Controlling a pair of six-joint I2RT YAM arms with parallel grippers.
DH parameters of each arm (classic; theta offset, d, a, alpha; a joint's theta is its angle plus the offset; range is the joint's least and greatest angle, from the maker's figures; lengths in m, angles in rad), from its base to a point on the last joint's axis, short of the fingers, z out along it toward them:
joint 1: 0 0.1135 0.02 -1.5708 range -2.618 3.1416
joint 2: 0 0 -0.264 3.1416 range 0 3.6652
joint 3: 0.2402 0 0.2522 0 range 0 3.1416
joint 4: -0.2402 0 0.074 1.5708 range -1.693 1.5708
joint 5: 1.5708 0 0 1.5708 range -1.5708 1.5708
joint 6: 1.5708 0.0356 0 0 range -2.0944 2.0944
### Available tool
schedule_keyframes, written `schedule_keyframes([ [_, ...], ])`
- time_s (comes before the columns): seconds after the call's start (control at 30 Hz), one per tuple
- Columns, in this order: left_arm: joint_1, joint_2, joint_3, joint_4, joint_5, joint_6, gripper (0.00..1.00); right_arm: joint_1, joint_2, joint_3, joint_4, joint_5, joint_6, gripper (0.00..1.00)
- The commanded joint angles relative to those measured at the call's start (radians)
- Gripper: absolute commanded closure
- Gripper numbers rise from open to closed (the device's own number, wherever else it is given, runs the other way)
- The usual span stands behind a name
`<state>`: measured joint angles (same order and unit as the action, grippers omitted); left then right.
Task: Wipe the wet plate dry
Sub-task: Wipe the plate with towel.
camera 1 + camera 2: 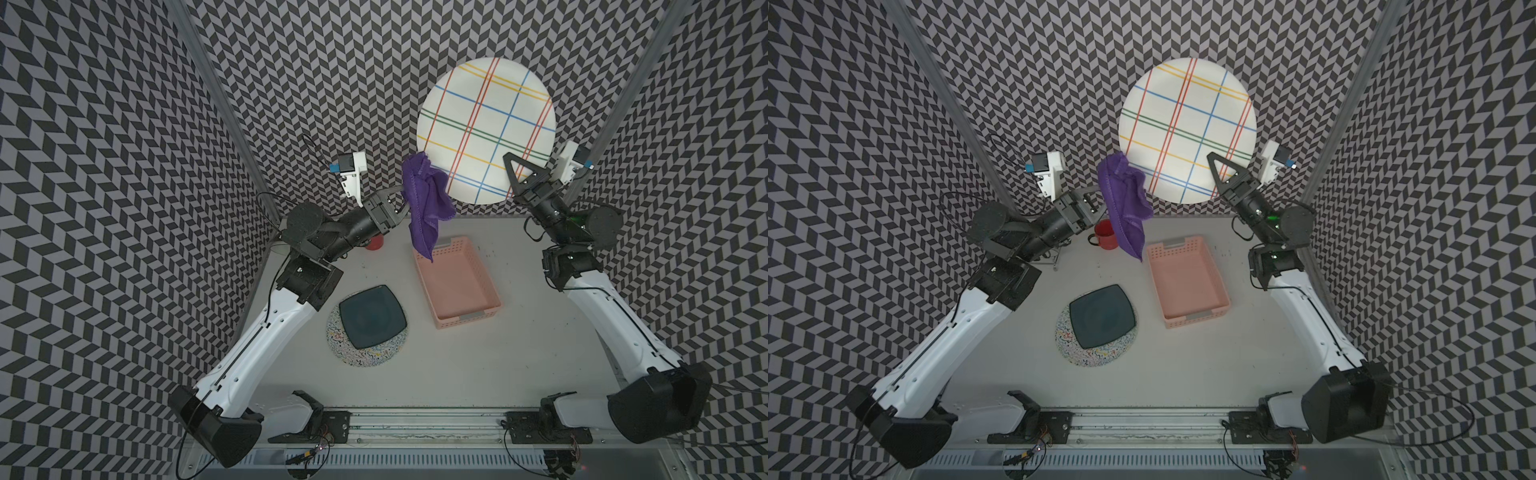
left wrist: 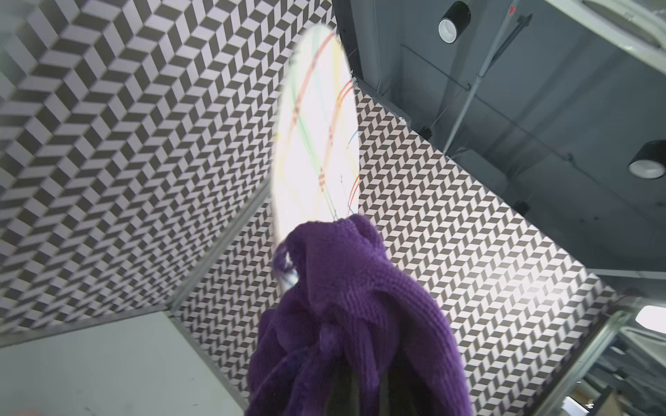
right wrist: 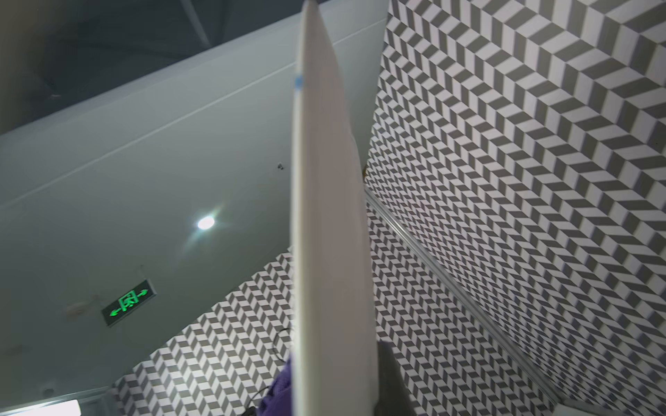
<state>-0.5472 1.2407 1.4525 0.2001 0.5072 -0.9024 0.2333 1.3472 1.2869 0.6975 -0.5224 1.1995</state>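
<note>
A round white plate with coloured plaid lines is held upright high over the back of the table, its face turned to both top views. My right gripper is shut on its lower right rim; the right wrist view shows the plate edge-on with a dark finger beside it. My left gripper is shut on a purple knitted cloth. The cloth's top touches the plate's lower left edge and the rest hangs down. In the left wrist view the cloth covers the jaws, with the plate above it.
A pink basket with nothing in it sits on the grey table right of centre. A dark teal square plate lies on a speckled round plate left of centre. A red mug stands at the back, under the left wrist.
</note>
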Motion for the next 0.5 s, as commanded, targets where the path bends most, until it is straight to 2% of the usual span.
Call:
schedule_keyframes([
  [0.0,-0.007,-0.002,0.04,-0.201,-0.101,0.202,1.0,0.061,-0.056,-0.012,-0.142,0.036,-0.172,1.0],
  [0.1,-0.005,0.032,0.066,-0.297,-0.209,0.29,1.0,0.103,-0.077,-0.01,-0.176,0.044,-0.228,1.0],
  [0.2,0.011,0.093,0.124,-0.446,-0.391,0.396,1.0,0.131,-0.093,-0.016,-0.18,0.026,-0.263,1.0],
  [0.33,0.031,0.198,0.216,-0.572,-0.573,0.558,1.0,0.186,-0.135,-0.058,-0.198,-0.004,-0.315,1.0],
  [0.4,0.031,0.232,0.263,-0.605,-0.625,0.611,1.0,0.24,-0.162,-0.078,-0.265,-0.001,-0.38,1.0],
  [0.47,0.028,0.25,0.292,-0.61,-0.628,0.649,1.0,0.31,-0.185,-0.089,-0.353,0.052,-0.466,1.0],
])
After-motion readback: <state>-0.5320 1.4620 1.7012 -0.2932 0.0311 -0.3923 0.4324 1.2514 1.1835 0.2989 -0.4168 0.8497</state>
